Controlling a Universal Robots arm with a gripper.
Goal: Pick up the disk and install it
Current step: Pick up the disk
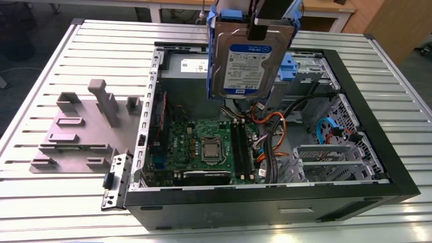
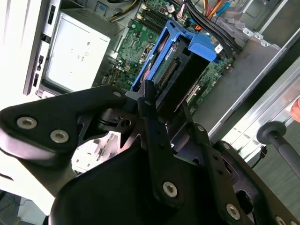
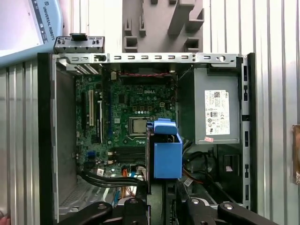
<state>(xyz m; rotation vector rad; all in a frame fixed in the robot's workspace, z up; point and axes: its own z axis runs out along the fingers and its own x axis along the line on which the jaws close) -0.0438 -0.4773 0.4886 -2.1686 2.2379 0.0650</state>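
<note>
Over open computer case [image 1: 270, 203], jaws tight on disk [image 1: 244, 68]

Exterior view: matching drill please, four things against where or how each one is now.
1 disk
2 motherboard
3 power supply
4 grey fixture

a outside the case, at the exterior view's left
b flat on the case floor
c upright in the tool, above the case
d in a case corner, white sticker

Pairs: 1-c, 2-b, 3-d, 4-a
</note>
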